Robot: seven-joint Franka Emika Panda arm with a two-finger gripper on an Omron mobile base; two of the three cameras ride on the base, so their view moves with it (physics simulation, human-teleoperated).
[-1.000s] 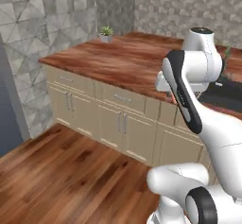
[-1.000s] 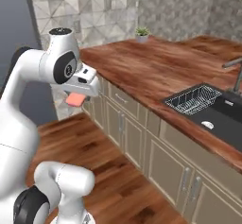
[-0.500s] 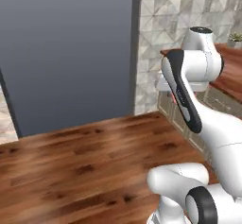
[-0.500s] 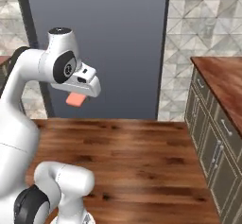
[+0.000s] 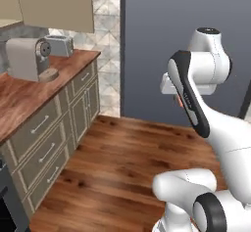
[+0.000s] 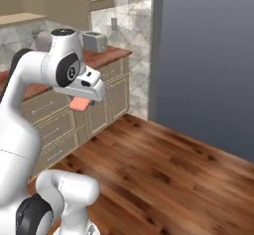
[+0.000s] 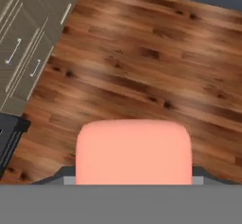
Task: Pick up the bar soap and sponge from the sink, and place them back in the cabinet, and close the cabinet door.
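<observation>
Soap [image 7: 133,150] clamped between the fingers, salmon-pink, broad at 6 o'clock of the hand view, carried high above wooden floor [image 7: 142,67]. Seen again in the right base view as a pink block [image 6: 79,103] jutting at 7 o'clock from under the gripper [image 6: 84,98], and as a thin pink edge [image 5: 180,101] behind the forearm in the left base view.

Beige cabinet [image 5: 54,3] hanging at 11 o'clock of the left base view, above the counter; door state not readable from here. Nothing visible inside it.

Against the earlier pictures: whole scene swung round with the base. Grey wall panel formerly at left now pushed to 1 o'clock [image 5: 196,20]; different stretch of counter come into sight at 9 o'clock. Soap unchanged in the grip, same hang under the hand.

Left to right across the left base view: wooden countertop [image 5: 24,91] at 9 o'clock, carrying a grey coffee machine [image 5: 27,58] and a silver toaster [image 5: 60,45] just behind it; beige drawers [image 5: 44,148] with short horizontal handles beneath; patterned stone tile [image 5: 105,40] at 12 o'clock; dark grey panel beyond; reddish plank floor [image 5: 122,162] across the middle. Right base view: same toaster [image 6: 93,40] at 11 o'clock, cupboards [image 6: 111,97] below, grey wall [image 6: 208,65] at 2 o'clock.
</observation>
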